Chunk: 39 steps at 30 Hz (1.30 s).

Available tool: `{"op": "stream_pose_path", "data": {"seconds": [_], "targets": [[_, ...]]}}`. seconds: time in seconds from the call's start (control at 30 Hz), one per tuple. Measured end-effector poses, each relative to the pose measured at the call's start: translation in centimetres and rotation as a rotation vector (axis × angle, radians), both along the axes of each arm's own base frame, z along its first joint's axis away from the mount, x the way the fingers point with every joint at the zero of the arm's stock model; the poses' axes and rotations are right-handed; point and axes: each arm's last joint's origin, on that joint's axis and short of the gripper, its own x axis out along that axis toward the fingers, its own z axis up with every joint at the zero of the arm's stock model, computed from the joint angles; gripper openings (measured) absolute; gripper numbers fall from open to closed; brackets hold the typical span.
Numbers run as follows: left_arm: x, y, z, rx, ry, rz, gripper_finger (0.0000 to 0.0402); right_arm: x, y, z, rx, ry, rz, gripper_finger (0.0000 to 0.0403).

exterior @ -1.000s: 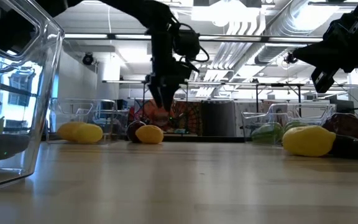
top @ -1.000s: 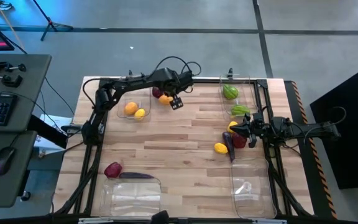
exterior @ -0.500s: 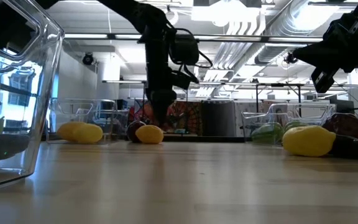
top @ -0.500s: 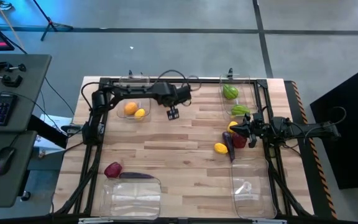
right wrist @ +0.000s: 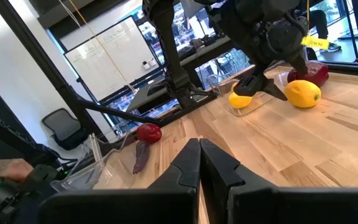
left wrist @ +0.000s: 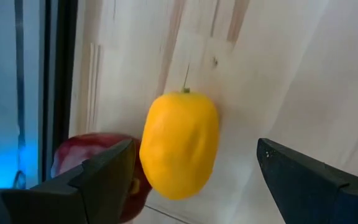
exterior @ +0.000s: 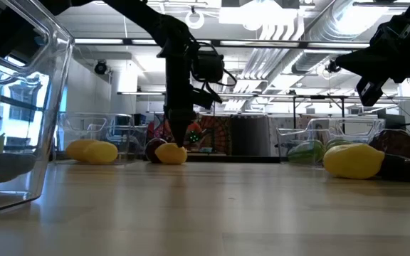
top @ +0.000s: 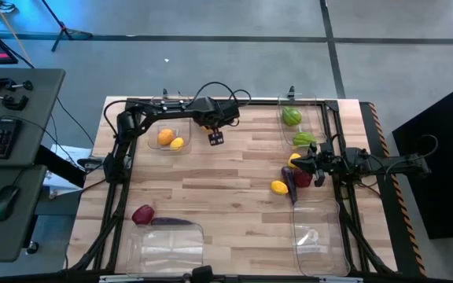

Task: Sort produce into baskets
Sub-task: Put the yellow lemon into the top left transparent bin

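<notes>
Wooden tabletop [top: 226, 196] is sitting under bright shop lights, and the left gripper [top: 213, 135] is hanging spread wide around a yellow fruit [left wrist: 180, 144] at the far edge, a dark red piece [left wrist: 98, 163] touching it. Right gripper [top: 301, 165] is waiting pinched closed over the produce pile near a clear basket [top: 314, 228].

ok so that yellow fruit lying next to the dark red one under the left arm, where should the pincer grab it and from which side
Probably across its narrow middle, coming straight down. The yellow fruit is egg-shaped and lies flat on the table, so its flanks sit closest together. The left pincer hangs open astride it. One finger must slip between it and the dark red fruit alongside.
</notes>
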Motion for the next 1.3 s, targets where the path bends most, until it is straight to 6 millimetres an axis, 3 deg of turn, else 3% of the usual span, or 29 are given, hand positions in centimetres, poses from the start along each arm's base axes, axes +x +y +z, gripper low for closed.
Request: {"op": "stream_pose_path", "data": {"seconds": [0.47,1.0,1.13,1.3], "targets": [[0.0,0.1,-2.4,0.014,0.133,-0.039,0.0323,0.0,0.0,0.0,0.000,0.000,0.000,0.0000],[0.0,0.2,-2.8,-0.037,0.134,-0.065,0.0318,0.0,0.0,0.0,0.000,0.000,0.000,0.0000],[0.0,0.2,-2.8,-0.036,0.131,-0.063,0.0281,0.0,0.0,0.0,0.000,0.000,0.000,0.0000],[0.3,0.0,-2.0,-0.064,0.118,-0.045,0.0191,0.0,0.0,0.0,0.000,0.000,0.000,0.0000]]}}
